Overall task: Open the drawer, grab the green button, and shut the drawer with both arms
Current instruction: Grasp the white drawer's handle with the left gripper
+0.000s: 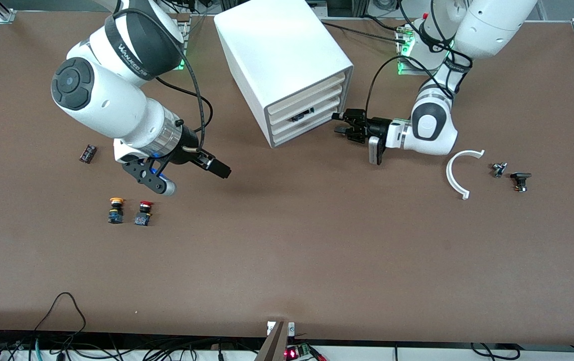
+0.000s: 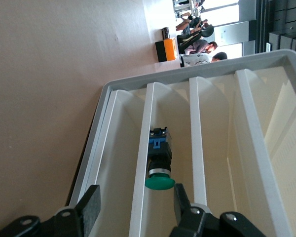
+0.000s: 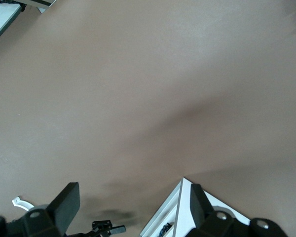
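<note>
**Green-capped button seen inside cabinet, both grippers empty**

Green button (image 2: 159, 165) lies on its side in a drawer (image 2: 138, 207) slot of the white cabinet (image 1: 287, 60). Left gripper (image 1: 344, 125) sits just beside the drawer fronts, toward the left arm's end of the table, fingers (image 2: 89, 205) spread apart, holding nothing. Right gripper (image 1: 186, 173) hangs over bare table (image 1: 317, 240) above the yellow-capped button (image 1: 115, 209) and red-capped button (image 1: 143, 212), fingers wide, empty.
</note>
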Tool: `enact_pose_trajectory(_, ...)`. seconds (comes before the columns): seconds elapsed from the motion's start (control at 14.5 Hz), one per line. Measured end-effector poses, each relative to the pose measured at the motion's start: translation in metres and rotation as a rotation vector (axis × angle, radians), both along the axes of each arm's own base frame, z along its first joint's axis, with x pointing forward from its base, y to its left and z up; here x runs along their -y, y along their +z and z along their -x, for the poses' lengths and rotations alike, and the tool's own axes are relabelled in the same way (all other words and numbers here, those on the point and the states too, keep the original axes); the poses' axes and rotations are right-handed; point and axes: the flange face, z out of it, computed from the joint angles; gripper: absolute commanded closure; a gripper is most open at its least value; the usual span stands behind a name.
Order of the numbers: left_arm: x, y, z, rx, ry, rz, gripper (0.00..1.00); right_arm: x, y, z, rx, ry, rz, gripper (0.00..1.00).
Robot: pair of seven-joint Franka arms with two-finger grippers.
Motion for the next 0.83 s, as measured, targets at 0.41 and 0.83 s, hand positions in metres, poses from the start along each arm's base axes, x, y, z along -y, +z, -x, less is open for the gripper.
enact_pose_trajectory(0.41,0.019,-0.02,0.032,-0.052,0.008,0.041,0.47,0.003,-0.001,-0.002,-0.001,-0.006,0.001,0.01)
enact_pose_trajectory(0.83,0.021,-0.024,0.046,-0.081,0.002,0.04,0.75,0.003,-0.001,-0.002,-0.001,-0.006,0.001,0.01)
